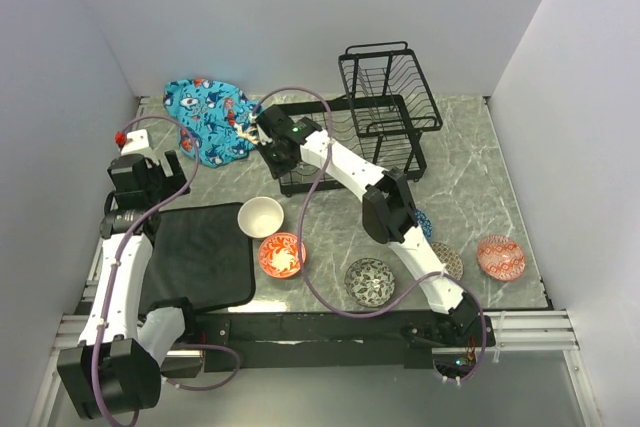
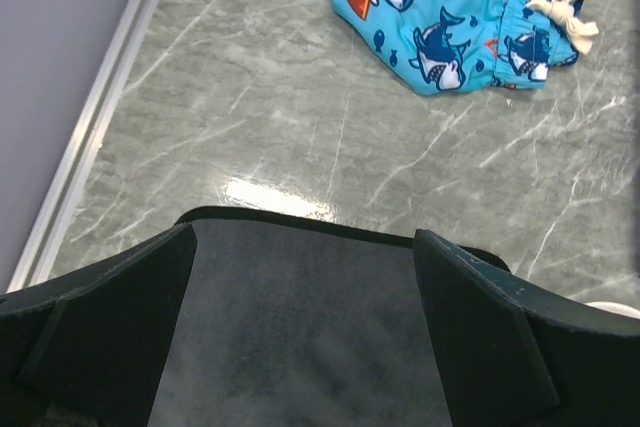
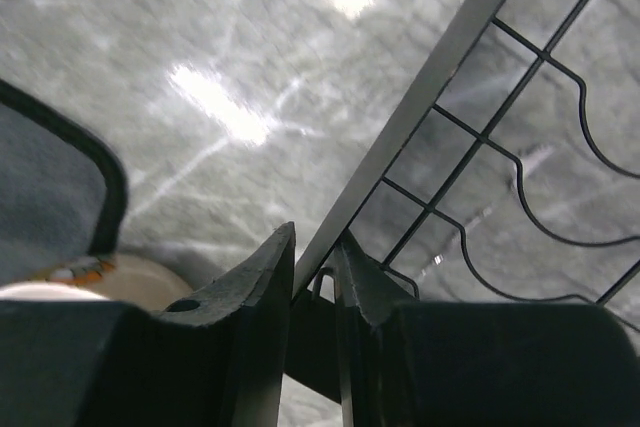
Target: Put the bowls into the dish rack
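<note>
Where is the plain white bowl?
In the top view, the white bowl sits left of the middle, at the far right corner of the black mat, just behind the red flowery bowl.

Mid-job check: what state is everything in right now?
Left gripper: open, over the mat.
Right gripper: shut on the rack rim.
Rack: upright, no bowl seen inside.
White bowl: upright on table.
Red bowl: upright on table.
Black-and-white bowl: upright on table.
Salmon bowl: upright on table.
Dotted bowl: on table, partly behind right arm.
Blue bowl: on table, mostly behind right arm.
Cloth: crumpled.
Mat: flat.
</note>
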Robot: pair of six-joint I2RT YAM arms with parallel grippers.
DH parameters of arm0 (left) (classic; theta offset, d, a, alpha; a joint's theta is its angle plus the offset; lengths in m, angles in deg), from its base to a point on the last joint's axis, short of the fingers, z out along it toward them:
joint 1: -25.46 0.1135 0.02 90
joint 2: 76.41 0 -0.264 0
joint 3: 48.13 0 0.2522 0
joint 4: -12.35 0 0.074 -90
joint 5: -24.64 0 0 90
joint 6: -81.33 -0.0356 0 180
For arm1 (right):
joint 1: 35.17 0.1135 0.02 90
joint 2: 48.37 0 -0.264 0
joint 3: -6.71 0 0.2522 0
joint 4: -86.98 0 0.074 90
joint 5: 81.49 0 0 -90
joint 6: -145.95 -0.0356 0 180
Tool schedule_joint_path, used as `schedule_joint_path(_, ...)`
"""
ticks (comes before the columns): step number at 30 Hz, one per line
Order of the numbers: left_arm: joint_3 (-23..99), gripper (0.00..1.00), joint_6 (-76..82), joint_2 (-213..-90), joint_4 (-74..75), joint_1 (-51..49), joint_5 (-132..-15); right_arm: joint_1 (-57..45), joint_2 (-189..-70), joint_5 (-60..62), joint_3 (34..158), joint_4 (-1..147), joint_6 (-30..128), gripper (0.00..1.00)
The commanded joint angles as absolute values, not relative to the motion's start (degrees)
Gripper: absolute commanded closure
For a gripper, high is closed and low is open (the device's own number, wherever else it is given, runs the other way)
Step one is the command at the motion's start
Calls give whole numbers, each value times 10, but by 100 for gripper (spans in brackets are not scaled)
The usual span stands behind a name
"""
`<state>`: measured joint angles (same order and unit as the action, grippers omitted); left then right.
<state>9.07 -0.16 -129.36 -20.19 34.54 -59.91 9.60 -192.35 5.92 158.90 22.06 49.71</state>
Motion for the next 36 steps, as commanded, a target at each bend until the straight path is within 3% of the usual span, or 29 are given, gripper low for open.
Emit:
schedule_joint_path(1,83,3,1,-1297,-176,348,-618,87,-1857,56,1545,174,532,87)
schedule_joint_path(13,83,3,-12,-1330,-143,349,-633,90,-1779,36,1442,164,554,93)
schedule_joint_path(36,57,3,-22,-1291,-119,347,-660,134,-1624,-22,1242,156,852,99)
